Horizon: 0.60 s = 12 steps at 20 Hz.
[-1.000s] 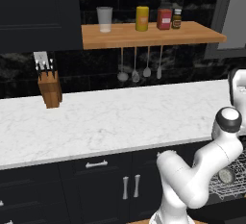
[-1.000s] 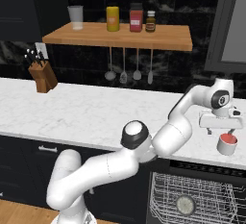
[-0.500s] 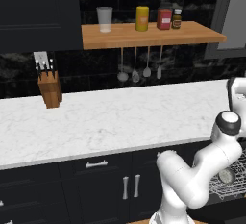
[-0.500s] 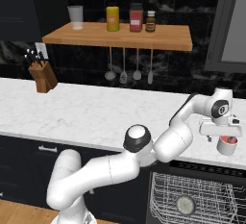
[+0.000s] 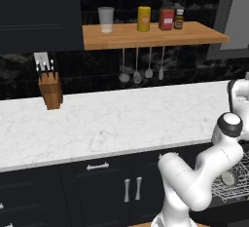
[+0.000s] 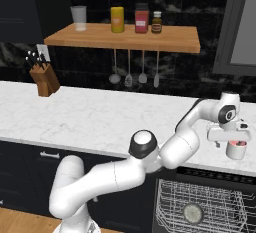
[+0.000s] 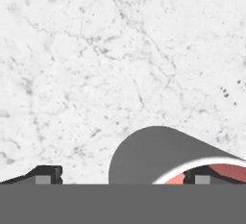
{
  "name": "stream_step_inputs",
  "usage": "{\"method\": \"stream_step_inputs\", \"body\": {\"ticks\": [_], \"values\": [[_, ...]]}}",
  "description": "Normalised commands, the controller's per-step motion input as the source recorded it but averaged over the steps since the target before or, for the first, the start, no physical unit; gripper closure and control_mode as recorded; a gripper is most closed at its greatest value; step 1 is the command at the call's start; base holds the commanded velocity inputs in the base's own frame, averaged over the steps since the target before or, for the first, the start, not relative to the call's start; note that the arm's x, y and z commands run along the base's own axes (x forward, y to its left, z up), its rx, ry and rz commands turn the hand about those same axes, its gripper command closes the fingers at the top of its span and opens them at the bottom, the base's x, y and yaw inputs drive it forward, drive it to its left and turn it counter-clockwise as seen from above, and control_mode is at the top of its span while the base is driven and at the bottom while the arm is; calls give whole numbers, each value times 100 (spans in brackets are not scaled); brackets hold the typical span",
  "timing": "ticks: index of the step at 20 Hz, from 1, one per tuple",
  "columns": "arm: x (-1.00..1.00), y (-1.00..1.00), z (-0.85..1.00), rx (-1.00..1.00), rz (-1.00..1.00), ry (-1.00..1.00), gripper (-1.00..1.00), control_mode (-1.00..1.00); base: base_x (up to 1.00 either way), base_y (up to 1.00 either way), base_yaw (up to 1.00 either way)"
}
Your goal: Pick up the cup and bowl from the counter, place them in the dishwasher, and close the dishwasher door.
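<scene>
1. A white robot arm reached right across a white marble surface [image 6: 100, 117] in a dark kitchen, its gripper [image 6: 228, 138] poised directly over a small white cup [image 6: 236, 149] with a red inside.
2. The cup stood upright near the surface's front edge, above the open dishwasher [image 6: 200, 209], whose grey wire rack showed below.
3. In the hand view the fingers [image 7: 47, 174] stood wide apart; one tip seemed to sit inside the cup's rim [image 7: 192, 168], though the view was cramped.
4. The bowl could not be made out.
5. Risk: an off-centre closing could push the light cup over, or nudge it off the front edge.
</scene>
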Motion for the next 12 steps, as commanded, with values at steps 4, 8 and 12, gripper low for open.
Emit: {"method": "stream_step_inputs", "body": {"ticks": [4,8,12], "values": [[0,0,-19,0,0,5,100,-100,0,0,0],[-3,0,-6,0,0,0,100,-100,0,0,0],[-26,8,0,0,1,-2,100,-100,0,0,0]]}}
